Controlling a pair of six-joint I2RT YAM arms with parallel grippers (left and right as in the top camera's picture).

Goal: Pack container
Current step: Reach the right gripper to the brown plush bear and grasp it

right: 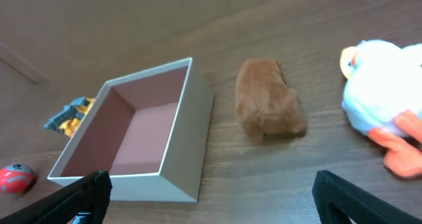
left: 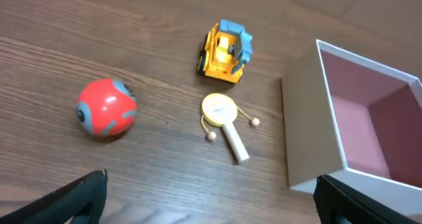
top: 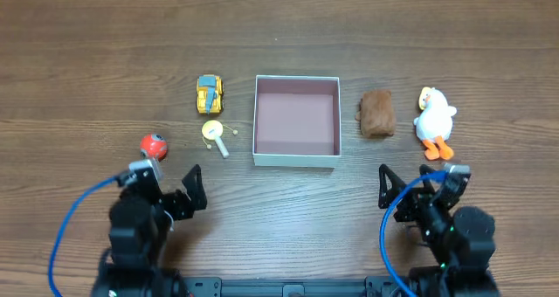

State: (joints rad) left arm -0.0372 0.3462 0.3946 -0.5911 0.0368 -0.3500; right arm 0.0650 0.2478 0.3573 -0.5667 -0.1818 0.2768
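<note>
Left claw (top: 170,182) and right claw (top: 419,182) are held spread open and empty, the box (top: 295,122) is found ahead between them on the surface (top: 87,52), about equally near both, and it is flanked by ball (top: 153,144), drum (top: 214,133) and truck (top: 210,93) leftward, plush (top: 377,113) and duck (top: 434,120) rightward, with nothing barring either approach.

The left arm (top: 135,223) and right arm (top: 450,225) are blocky matte black — each trailing a looping blue cable (top: 68,218).
</note>
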